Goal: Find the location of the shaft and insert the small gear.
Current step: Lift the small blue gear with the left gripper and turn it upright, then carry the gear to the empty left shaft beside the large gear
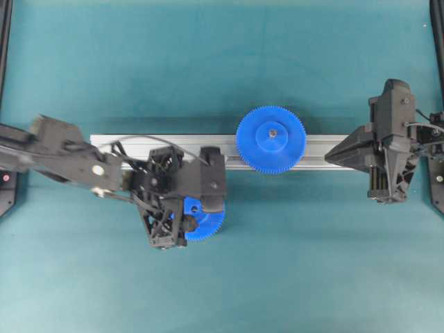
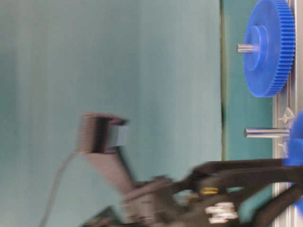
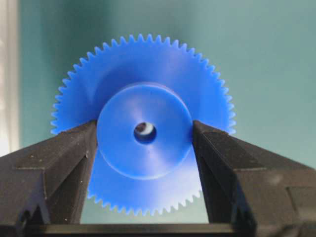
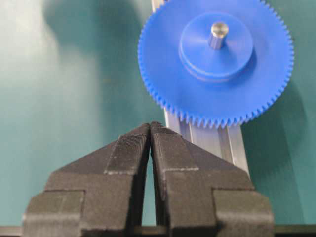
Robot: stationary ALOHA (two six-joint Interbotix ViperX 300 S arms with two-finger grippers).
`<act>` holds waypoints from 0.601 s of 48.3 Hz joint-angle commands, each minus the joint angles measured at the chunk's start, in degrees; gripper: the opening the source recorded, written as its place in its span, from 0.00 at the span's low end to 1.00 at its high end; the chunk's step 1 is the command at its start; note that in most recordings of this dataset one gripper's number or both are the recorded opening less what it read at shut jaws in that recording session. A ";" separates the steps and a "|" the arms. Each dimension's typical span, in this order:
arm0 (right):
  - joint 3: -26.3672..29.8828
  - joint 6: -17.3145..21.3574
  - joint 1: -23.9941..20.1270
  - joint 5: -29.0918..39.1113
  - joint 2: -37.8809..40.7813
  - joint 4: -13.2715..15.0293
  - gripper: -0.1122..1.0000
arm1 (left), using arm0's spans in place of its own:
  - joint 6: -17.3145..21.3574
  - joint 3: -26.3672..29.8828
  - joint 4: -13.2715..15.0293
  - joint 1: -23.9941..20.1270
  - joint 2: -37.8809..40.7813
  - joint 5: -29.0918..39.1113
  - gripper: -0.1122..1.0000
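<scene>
The left gripper is pinching the small gear by its raised hub, a finger on each side — bore facing the wrist camera. The shaft is standing on the rail just beside the gear, axis perpendicular to the rail. The right gripper is sitting pressed together, well apart.

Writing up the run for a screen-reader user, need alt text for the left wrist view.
Two black gripper fingers clamp the raised round hub of a small blue plastic toothed gear, one on each side, the hub's dark centre hole facing the camera. Behind the gear lies a plain teal tabletop, with a pale blurred strip along the left edge.
</scene>
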State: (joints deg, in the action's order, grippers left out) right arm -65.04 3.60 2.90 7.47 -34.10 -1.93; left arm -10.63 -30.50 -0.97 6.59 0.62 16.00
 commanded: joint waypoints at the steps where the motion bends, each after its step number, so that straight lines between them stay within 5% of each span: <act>1: 0.35 0.44 -0.09 -1.49 -0.26 0.00 0.21 | 0.26 2.46 -0.26 -1.14 -4.48 1.93 0.68; 13: 0.00 0.35 0.09 -4.04 -0.18 0.00 0.21 | 8.00 4.57 -0.26 -6.50 -8.79 5.36 0.68; 29: -0.35 0.44 0.18 -4.22 -0.26 0.09 0.21 | 14.41 6.15 -0.26 -10.37 -4.92 5.10 0.68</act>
State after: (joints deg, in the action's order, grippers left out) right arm -65.83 3.60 2.99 3.78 -34.10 -1.93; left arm 3.34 -25.75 -1.05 -3.16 -4.39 21.53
